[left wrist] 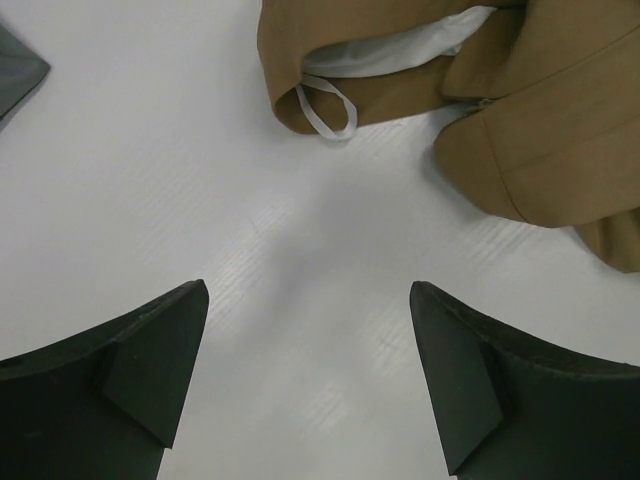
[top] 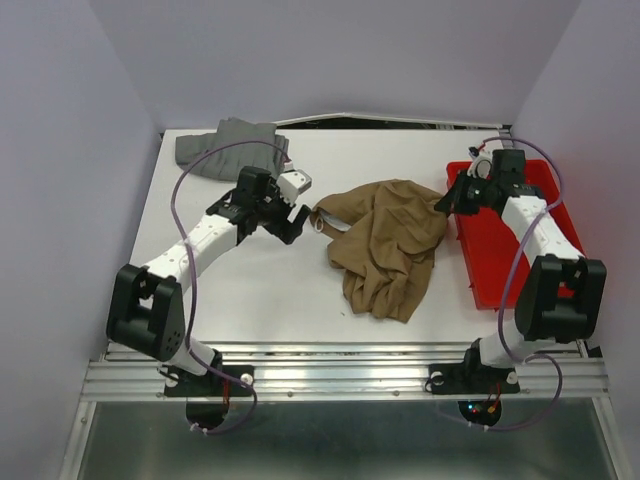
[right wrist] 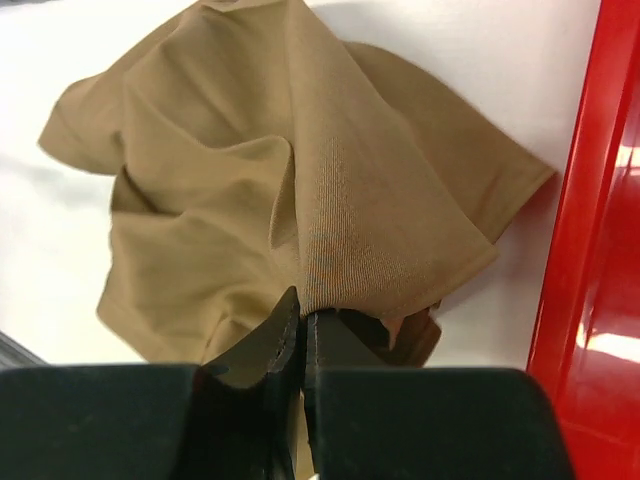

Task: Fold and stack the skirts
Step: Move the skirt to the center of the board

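1. The grey skirt (top: 228, 145) lies in a compact heap at the table's (top: 250, 290) far left corner, close to the left gripper. I cannot tell whether it is properly folded
2. The left gripper (top: 296, 222) hangs low over bare table with its jaws spread wide, holding nothing. It points at the tan skirt's near edge, where a white loop (left wrist: 325, 105) and pale lining (left wrist: 400, 45) show, probably lining up to take that end
3. The tan skirt (top: 385, 245) sits crumpled mid-table between the two grippers, not yet folded or stacked
4. The right gripper (right wrist: 300, 300) is pinched tight on a fold at the tan skirt's right edge. That grip likely anchors one side so the cloth can be drawn flat once the other side is caught
5. The red tray (top: 500, 260) lies far right, its rim just beside the held fold
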Robot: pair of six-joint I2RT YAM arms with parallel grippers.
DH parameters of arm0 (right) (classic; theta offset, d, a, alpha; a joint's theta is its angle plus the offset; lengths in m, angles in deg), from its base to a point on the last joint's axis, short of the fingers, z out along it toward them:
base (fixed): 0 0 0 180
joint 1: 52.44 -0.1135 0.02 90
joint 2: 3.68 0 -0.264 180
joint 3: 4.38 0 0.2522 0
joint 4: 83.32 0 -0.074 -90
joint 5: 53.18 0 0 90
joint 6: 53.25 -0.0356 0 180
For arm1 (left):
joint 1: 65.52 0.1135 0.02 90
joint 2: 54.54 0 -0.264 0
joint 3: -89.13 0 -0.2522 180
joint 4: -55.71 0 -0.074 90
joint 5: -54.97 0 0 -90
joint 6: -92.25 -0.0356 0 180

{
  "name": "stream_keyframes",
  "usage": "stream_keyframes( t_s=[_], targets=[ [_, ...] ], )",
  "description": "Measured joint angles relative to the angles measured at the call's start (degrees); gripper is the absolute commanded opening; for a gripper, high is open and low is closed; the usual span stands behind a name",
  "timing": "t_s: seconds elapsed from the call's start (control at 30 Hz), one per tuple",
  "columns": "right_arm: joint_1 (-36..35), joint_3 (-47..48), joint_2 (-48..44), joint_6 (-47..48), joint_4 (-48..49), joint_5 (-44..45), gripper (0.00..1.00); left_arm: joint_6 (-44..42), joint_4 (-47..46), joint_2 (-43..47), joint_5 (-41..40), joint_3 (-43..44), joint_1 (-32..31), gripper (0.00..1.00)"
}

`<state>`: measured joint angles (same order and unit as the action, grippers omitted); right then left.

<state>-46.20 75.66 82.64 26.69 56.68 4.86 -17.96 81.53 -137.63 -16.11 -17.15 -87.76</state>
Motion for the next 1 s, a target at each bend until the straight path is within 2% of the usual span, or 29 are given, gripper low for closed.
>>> stream_keyframes(
  t_s=[0.13, 0.23, 0.37, 0.5, 0.6, 0.63, 0.7, 0.73, 0.87, 1.0],
  targets=[
    [-0.2, 4.6, 8.0, 1.9, -1.3, 0.0, 0.01, -1.2, -3.2, -9.3, -3.2, 4.7, -0.2, 0.88],
    [-0.7, 5.6, 10.7, 2.4, -2.5, 0.0, 0.04, -0.8, -6.4, -16.5, -4.2, 8.8, -0.2, 0.87],
    [-1.7, 8.4, 12.8, 3.3, -3.6, 0.0, 0.08, 0.6, -8.2, -21.6, -4.2, 11.4, -0.2, 0.85],
    [-2.6, 14.2, 15.6, 5.1, -5.2, 0.3, 0.09, 2.3, -9.8, -26.4, -3.5, 14.4, -0.2, 0.69],
    [-2.9, 17.5, 17.6, 6.3, -5.9, 0.9, 0.09, 3.9, -11.1, -29.5, -2.2, 16.5, -0.2, 0.51],
    [-3.1, 18.1, 18.0, 6.8, -6.4, 1.2, 0.09, 4.5, -11.5, -30.1, -1.9, 16.7, -0.2, 0.37],
    [-3.5, 19.5, 18.8, 7.4, -7.2, 2.0, 0.08, 5.7, -12.1, -30.3, -1.4, 16.7, -0.2, 0.17],
    [-4.0, 20.1, 19.3, 7.8, -7.7, 2.4, 0.08, 6.4, -12.4, -30.4, -1.2, 16.7, -0.1, 0.0],
    [-6.4, 22.6, 21.2, 9.5, -8.6, 4.3, 0.08, 7.7, -12.4, -29.8, 0.1, 16.7, 0.8, 0.0],
    [-8.6, 26.8, 24.2, 10.7, -9.8, 6.5, 0.11, 8.2, -9.4, -21.3, 2.4, 10.5, 4.3, 0.0]
  ],
)
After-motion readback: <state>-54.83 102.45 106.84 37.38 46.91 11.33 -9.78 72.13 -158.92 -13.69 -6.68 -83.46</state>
